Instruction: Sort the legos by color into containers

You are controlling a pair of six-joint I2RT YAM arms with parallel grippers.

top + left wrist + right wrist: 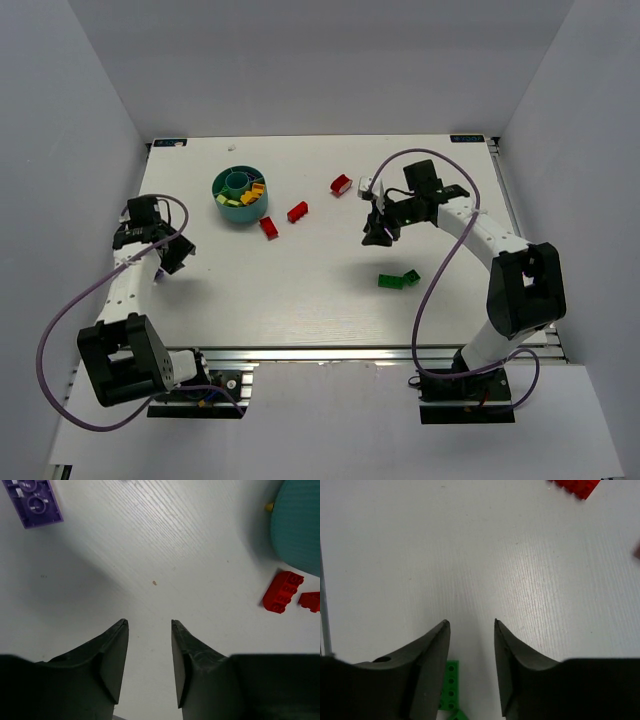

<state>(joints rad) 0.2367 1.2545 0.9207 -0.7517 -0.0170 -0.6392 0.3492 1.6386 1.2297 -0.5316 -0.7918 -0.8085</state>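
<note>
Overhead and wrist views of a white tabletop [300,300] with two arms. The teal cup [240,197] stands at the far left; yellow bricks [248,199] and an orange brick [258,187] lie in its compartments on the side facing the middle of the tabletop; whether they share a compartment cannot be told.

Three red pieces lie loose to the right of the cup: the near red brick [268,227] just beside its wall, the middle red brick [297,211] close to that one, and the far red brick [341,184] apart from both. A pair of green bricks [392,282], touching one another, lies on the right half, well apart from the cup. A purple brick [35,502] lies studs-down at the top left corner of the left wrist view.

The left hand [149,624] is at the left edge of the tabletop, its fingers set a narrow gap apart with only bare tabletop between them. The right hand [471,622] is between the far red brick and the green bricks, its fingers likewise narrowly parted and holding nothing; a green piece shows just beneath one finger in its own view.
</note>
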